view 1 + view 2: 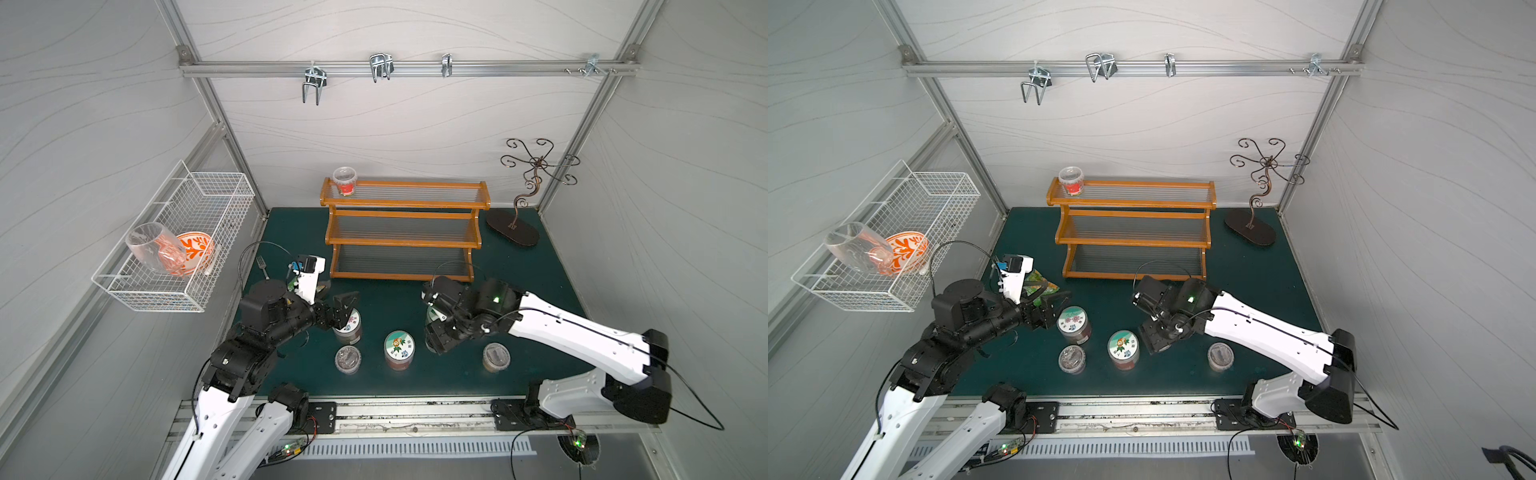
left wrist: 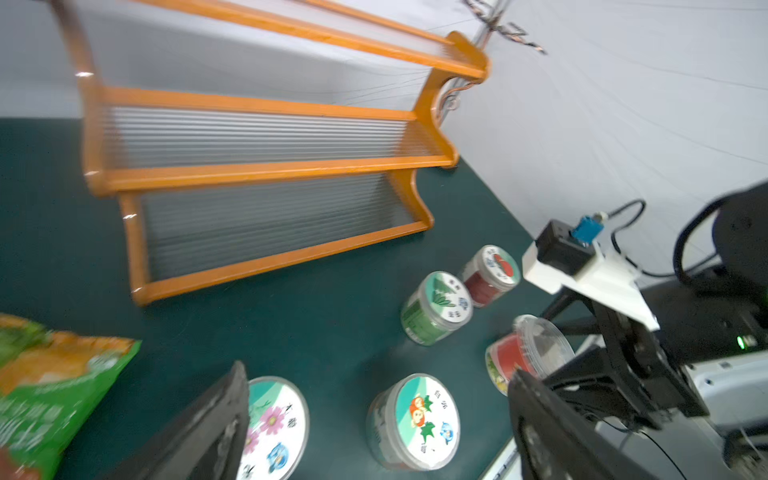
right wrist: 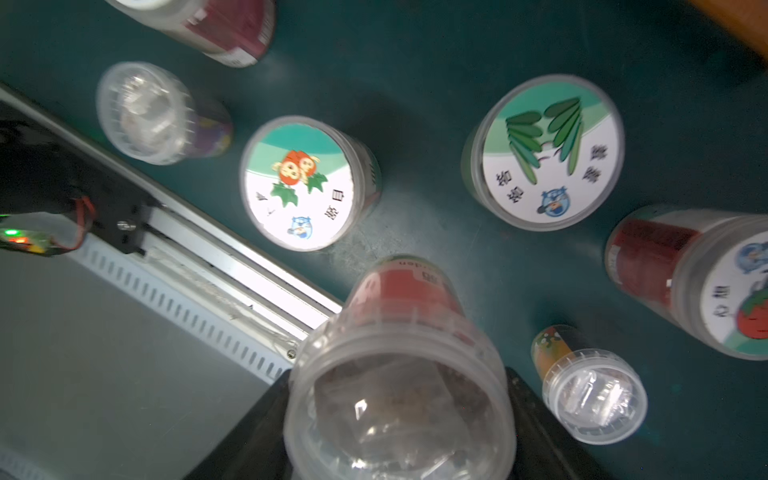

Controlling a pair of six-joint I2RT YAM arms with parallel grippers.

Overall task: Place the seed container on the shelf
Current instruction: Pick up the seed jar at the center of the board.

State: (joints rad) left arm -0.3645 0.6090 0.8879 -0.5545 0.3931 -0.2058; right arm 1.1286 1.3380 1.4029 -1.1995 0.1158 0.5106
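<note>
My right gripper (image 3: 399,415) is shut on the seed container (image 3: 399,374), a clear-lidded tub with a red label; its jaws press both sides. In both top views this gripper (image 1: 434,336) (image 1: 1152,336) hides the tub; the left wrist view shows the tub (image 2: 528,353) tilted, low over the mat. The shelf (image 1: 403,203) (image 1: 1133,203) (image 2: 266,170), an orange-brown three-tier rack, stands behind, with a red-labelled tub (image 1: 345,181) on its top tier. My left gripper (image 1: 344,311) (image 2: 378,419) is open, empty, beside a flower-lidded jar (image 1: 348,326).
Several jars stand on the green mat: a pumpkin-lidded jar (image 1: 399,349), two clear-lidded tubs (image 1: 348,359) (image 1: 496,356), a leaf-lidded jar (image 2: 436,307) and a tomato-lidded jar (image 2: 490,274). A green snack bag (image 2: 50,386) lies left. The wire basket (image 1: 208,195) and metal stand (image 1: 513,226) flank the rack.
</note>
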